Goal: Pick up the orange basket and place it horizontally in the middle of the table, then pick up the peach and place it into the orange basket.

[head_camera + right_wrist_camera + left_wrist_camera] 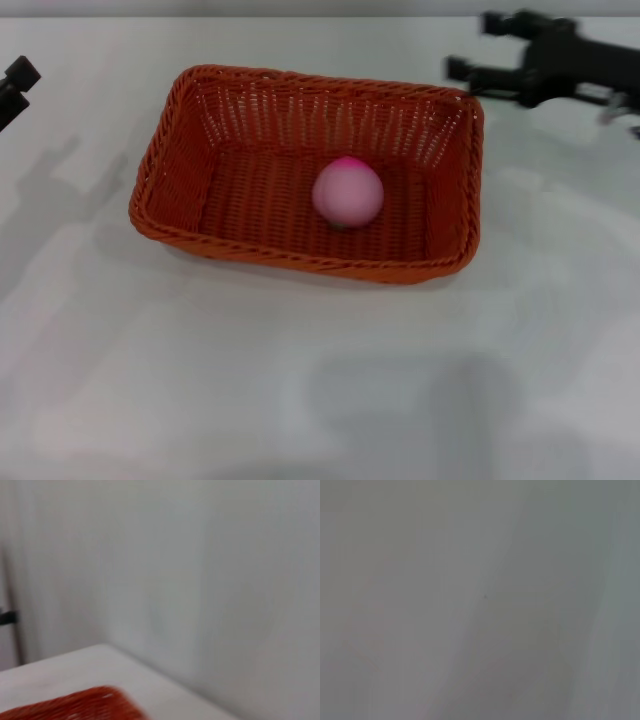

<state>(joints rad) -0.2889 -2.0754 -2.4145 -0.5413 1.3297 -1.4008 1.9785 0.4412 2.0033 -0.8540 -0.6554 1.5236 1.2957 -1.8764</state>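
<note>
While the small round pink peach (347, 193) sits inside the orange-red woven wicker basket (250, 249) mid-tabletop (300, 380), I see my right gripper (468, 48) empty, fingers spread; left gripper (15, 85) unclear.

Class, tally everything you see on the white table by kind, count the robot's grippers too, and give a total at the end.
Orange basket, lying mid-table: 1
Peach, resting inside the basket: 1
Grippers: 2, the left gripper at the table's left edge, the right gripper open beyond the basket's far right corner
Total: 4
</note>
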